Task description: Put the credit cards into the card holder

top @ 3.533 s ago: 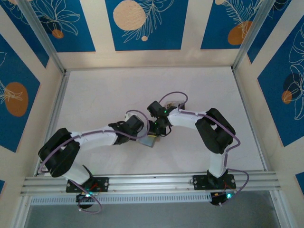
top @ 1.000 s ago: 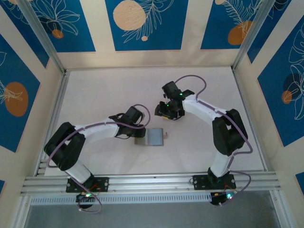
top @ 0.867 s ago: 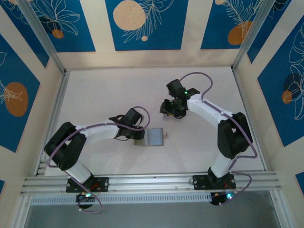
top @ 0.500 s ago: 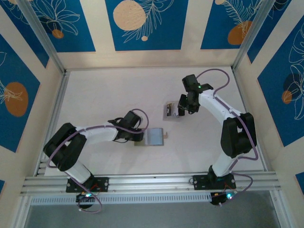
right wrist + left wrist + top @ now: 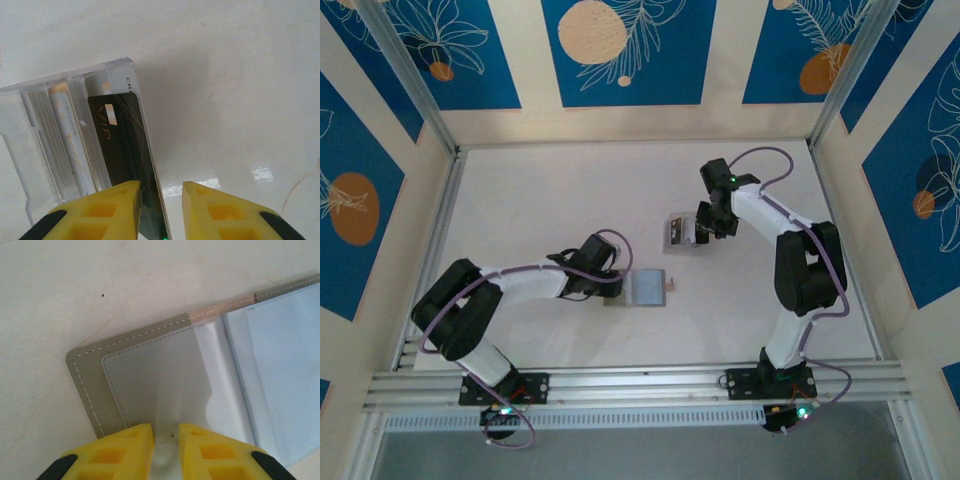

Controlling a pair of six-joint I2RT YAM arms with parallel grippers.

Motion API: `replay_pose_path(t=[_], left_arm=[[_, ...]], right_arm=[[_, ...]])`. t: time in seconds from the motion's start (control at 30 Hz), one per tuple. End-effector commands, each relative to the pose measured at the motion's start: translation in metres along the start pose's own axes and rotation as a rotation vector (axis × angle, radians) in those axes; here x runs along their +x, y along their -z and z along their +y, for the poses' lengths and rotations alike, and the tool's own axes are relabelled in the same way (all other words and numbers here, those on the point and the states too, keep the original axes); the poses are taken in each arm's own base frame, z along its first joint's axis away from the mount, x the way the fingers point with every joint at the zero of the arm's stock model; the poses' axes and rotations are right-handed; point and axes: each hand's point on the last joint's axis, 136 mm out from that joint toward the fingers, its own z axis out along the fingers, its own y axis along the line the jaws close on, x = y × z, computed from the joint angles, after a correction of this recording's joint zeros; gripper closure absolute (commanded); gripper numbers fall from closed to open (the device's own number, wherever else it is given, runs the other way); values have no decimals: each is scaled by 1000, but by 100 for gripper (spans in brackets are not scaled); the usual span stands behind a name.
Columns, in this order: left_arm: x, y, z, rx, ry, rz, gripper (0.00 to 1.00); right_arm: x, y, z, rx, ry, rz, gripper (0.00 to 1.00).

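Where the two arms reach: a pale desk (image 5: 540,200), with the task's things near its middle.
card holder (image 5: 647,288): lies open and flat on the desk. Its rim is grey and stitched, and its inside is a paler bluish-grey under a clear sleeve (image 5: 165,375).
left tool (image 5: 166,432): sits at the holder's left edge in the top view. Its yellow fingers are slightly parted at the edge of the clear sleeve, with a sliver of film between them.
clear stand (image 5: 117,67): rests on the desk behind and to the right of the holder, apart from it, with cards upright in its slots.
black card (image 5: 122,145): marked VIP, stands in the stand's outermost slot.
pale card (image 5: 70,135): stands a slot or two further in.
right tool (image 5: 161,187): sits at the stand, its fingers parted and straddling the black card's edge. A gap shows between the card and one finger.
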Motion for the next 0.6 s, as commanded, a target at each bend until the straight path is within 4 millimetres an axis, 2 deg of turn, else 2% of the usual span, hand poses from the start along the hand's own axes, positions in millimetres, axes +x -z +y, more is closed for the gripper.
replay_pose_path(t=[0.0, 0.13, 0.57], left_arm=[[32, -7, 15, -49, 18, 93, 78], [32, -7, 16, -50, 20, 92, 78], [35, -9, 17, -51, 21, 97, 78]], right_arm=[[-5, 4, 11, -14, 27, 2, 74], [-5, 7, 16, -13, 43, -9, 77], [4, 12, 30, -21, 79, -3, 78]])
